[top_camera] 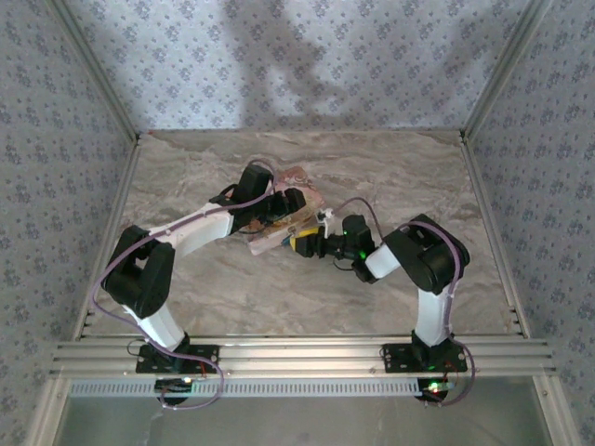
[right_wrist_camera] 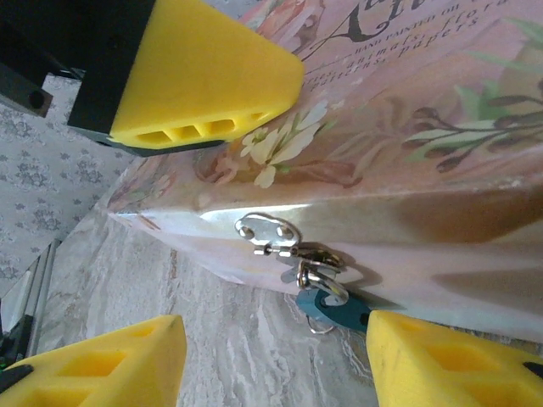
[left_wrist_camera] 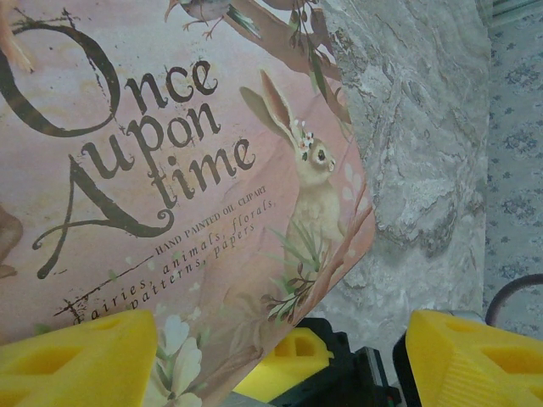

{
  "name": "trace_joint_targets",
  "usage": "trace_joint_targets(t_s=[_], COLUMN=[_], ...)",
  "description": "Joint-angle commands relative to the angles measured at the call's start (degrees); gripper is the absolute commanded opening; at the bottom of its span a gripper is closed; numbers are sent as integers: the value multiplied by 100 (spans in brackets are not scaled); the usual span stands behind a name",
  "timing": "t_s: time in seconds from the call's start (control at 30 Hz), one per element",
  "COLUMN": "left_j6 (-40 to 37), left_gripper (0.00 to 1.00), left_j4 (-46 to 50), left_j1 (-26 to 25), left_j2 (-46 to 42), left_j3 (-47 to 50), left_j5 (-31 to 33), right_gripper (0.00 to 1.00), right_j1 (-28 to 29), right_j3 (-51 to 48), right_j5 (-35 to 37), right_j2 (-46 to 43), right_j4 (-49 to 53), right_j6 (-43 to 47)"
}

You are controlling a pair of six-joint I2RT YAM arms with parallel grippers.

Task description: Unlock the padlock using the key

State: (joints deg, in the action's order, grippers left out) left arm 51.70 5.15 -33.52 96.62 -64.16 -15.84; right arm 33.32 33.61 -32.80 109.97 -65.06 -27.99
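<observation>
I am watching the right fingers [right_wrist_camera: 450, 360] standing apart and gripping nothing, low over the worktop [right_wrist_camera: 237, 356] and facing the side wall of the box [right_wrist_camera: 407, 102]. The padlock [right_wrist_camera: 329, 310] is hanging between them. Its blue body is sitting just beside the finger on the right of the wrist view, and I cannot tell whether the two are touching. Its silvery shackle [right_wrist_camera: 318, 275] is looping through the metal hasp [right_wrist_camera: 267, 233] on the box's side wall, so the lock is dangling against the box just above the worktop.

The left fingers [left_wrist_camera: 76, 360] are also spreading wide and holding nothing. One is hovering over the illustrated pink lid near its corner, and the other is hanging past the box's edge over bare marbled worktop. I cannot tell whether the first is pressing on the lid.

From above, both arms are bending inward and meeting at the box in the middle of the worktop, the left arm [top_camera: 186, 232] reaching over the lid and the right arm [top_camera: 418, 255] coming in from the right.
</observation>
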Motion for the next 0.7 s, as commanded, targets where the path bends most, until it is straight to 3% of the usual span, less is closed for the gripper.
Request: trace_joint_targets(t_s=[0.0,0.47,0.67], left_j6=[147,138,149], left_gripper=[78,78,78], left_j4=[823,856,852], left_j1=[-98,-94,-94], left_j2=[58,46,51], left_j3=[163,155,164], left_j5=[-147,-153,-142], right_gripper=[60,60,63], right_j1=[76,104,88], right_j3=[214,533,472], right_j5=[-148,-233,100], right_j2=[171,612,639], right_j4=[-208,-388,-308], right_j6=[30,-130,-93])
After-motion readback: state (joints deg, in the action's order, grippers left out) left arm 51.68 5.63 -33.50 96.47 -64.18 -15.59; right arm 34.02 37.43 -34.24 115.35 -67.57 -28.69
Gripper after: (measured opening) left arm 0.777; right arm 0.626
